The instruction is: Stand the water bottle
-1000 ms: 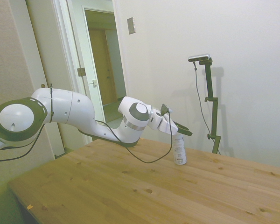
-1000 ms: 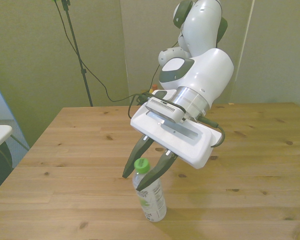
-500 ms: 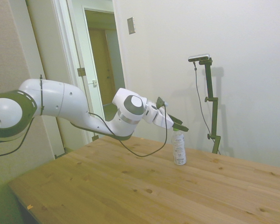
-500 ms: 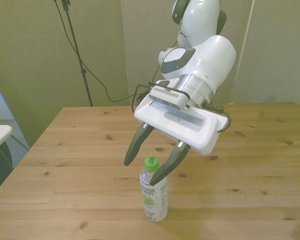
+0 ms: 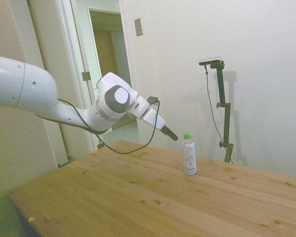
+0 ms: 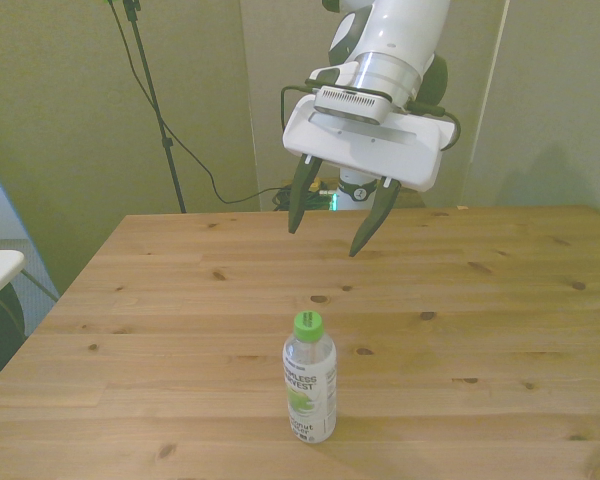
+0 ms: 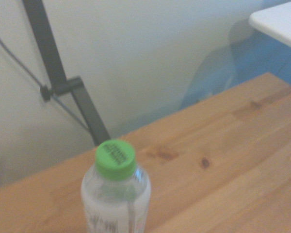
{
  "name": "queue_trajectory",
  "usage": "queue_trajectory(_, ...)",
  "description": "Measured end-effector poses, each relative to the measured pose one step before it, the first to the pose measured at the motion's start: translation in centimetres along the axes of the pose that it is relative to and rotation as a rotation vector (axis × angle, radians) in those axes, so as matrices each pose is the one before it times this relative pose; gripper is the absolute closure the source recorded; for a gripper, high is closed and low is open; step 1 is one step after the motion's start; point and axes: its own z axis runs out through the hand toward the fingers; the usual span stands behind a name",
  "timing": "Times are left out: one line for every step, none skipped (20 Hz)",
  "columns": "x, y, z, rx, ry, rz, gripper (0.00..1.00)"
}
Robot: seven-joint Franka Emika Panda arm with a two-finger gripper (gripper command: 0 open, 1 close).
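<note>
Gripper [image 6: 338, 230] fingers spread wide, nothing between them, holding nothing. It hangs in the air above the table [image 6: 500, 300], well apart from the water bottle [image 6: 309, 378] and higher than its cap [image 6: 307, 322]; in the side view the gripper [image 5: 171, 135] sits off to the arm's side of the bottle [image 5: 189, 154], no contact.

Bottle stands upright on its base on the wood, green cap up, white label facing the front camera, nearer the front-camera edge of the table than the gripper. Wrist view shows the cap [image 7: 115, 159] from above with the bottle's shoulders below it, slightly soft focus.

Task looks done as far as these frames show: bottle is standing free.

Risks, as judgement: bottle is slim and tall so it tips easily; any swing of the arm or its loose cable [image 5: 138, 145] low across the table could clip the cap and knock it over. A bump to the table could do the same.

Counts: one bottle, one cap, one gripper with two fingers, one arm, one table
</note>
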Motion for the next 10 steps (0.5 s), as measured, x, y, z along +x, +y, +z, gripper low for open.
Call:
queue_trajectory(-0.033, 0.703, -0.113, -0.02062, -0.03866, -0.02311, 0.00)
queue_trajectory(-0.148, 0.699, 0.060, -0.03099, -0.04951, -0.03431, 0.00)
queue_trajectory(-0.226, 0.415, 0.106, -0.02434, -0.03360, -0.02696, 0.00)
queue_trajectory(-0.257, 0.335, 0.091, -0.02615, -0.03626, -0.02895, 0.00)
queue_trajectory(-0.279, 0.297, 0.144, -0.02606, -0.03538, -0.03043, 0.00)
queue_trajectory(-0.269, 0.307, 0.190, -0.02734, -0.03428, -0.03318, 0.00)
queue_trajectory(-0.248, 0.276, 0.173, -0.02444, -0.03215, -0.03016, 0.00)
queue_trajectory(-0.184, 0.227, 0.130, -0.02133, -0.03200, -0.02740, 0.00)
queue_trajectory(-0.138, 0.174, 0.067, -0.01924, -0.02275, -0.02366, 0.00)
queue_trajectory(-0.096, 0.167, 0.058, -0.01727, -0.01841, -0.01940, 0.00)
